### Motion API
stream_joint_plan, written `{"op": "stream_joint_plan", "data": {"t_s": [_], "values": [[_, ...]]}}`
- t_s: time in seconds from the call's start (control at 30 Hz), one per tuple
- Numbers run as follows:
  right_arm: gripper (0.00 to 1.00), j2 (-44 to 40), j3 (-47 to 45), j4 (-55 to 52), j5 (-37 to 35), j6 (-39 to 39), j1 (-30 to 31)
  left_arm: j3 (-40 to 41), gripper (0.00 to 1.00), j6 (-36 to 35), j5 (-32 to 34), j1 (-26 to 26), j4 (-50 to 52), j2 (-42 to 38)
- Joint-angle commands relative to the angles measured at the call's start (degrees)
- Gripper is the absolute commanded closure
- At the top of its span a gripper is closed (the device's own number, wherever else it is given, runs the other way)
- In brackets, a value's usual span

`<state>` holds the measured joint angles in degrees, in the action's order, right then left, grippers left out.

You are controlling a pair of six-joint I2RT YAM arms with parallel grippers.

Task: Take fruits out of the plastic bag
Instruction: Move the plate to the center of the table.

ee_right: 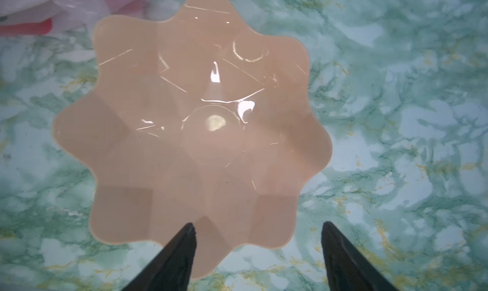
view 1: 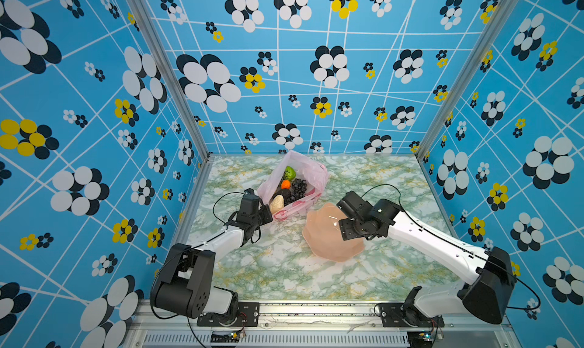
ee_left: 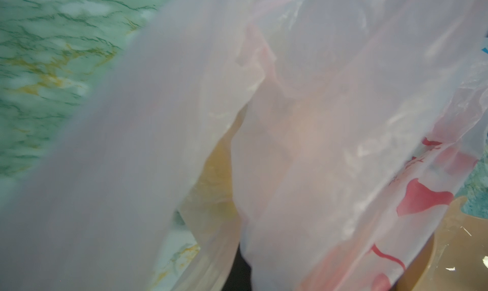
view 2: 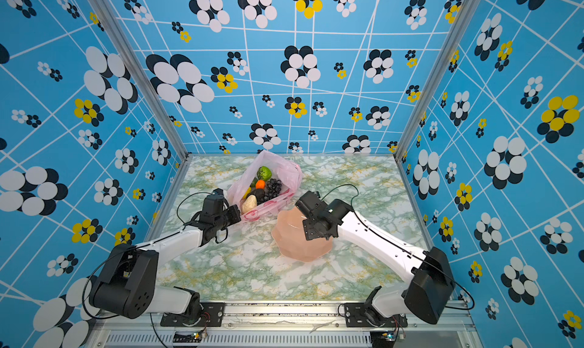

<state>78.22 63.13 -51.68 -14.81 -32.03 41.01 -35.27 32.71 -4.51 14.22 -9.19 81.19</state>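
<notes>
plastic bag: the pink translucent plastic bag (view 1: 311, 172) lay toward the back of the green marbled tabletop (view 1: 284, 273), its mouth open and facing up, just beside the peach scalloped plate (view 1: 325, 247).
fruits: all sat inside the bag: green fruit (view 1: 289, 173), orange (view 1: 285, 184), grape bunch (view 1: 298, 187), dark avocado (view 1: 282, 193), pale piece (view 1: 276, 203), and a sliver of yellow banana (view 2: 246, 192).
left gripper: the left gripper (view 1: 268, 215) was at the bag's near corner with its fingers together, pinching the film, which filled the left wrist view.
right gripper: the right gripper (ee_right: 258, 225) hung over the plate's edge, fingers (ee_right: 184, 250) wide apart with nothing between them.
</notes>
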Motion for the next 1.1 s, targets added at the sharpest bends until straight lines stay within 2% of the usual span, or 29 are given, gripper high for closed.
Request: {"op": "stream_joint_plan", "data": {"t_s": [0.0, 0.1, 0.3, 0.47, 0.77, 0.9, 1.07], "values": [[0.20, -2.7, -6.8, 12.3, 7.0, -4.4, -4.7, 0.3, 1.00, -1.7, -0.3, 1.0, 0.9, -0.9], [0.19, -1.1, -8.8, 16.4, 10.3, -5.2, -8.6, 0.1, 1.00, -1.9, -0.1, 1.2, 0.8, -0.5], [0.20, 5.2, -8.2, 18.3, 11.4, -3.3, -11.9, 0.0, 1.00, -2.1, 0.0, 1.4, 0.8, -0.2], [0.22, 10.7, -5.7, 17.5, 12.9, -1.9, -11.8, -0.1, 1.00, -2.1, 0.1, 1.4, 0.8, 0.2], [0.32, 11.7, -4.8, 18.6, 16.1, -2.4, -8.1, 0.4, 1.00, -1.1, 4.2, 1.5, 2.1, -0.1], [0.26, 11.8, -3.4, 16.6, 13.6, -2.8, -6.1, 0.6, 1.00, -0.8, 4.8, 1.2, 2.3, -0.1], [0.15, 7.3, -2.5, 12.4, 7.0, -1.6, -6.0, 0.5, 1.00, -0.8, 3.6, 1.3, 1.7, 0.4]]}}
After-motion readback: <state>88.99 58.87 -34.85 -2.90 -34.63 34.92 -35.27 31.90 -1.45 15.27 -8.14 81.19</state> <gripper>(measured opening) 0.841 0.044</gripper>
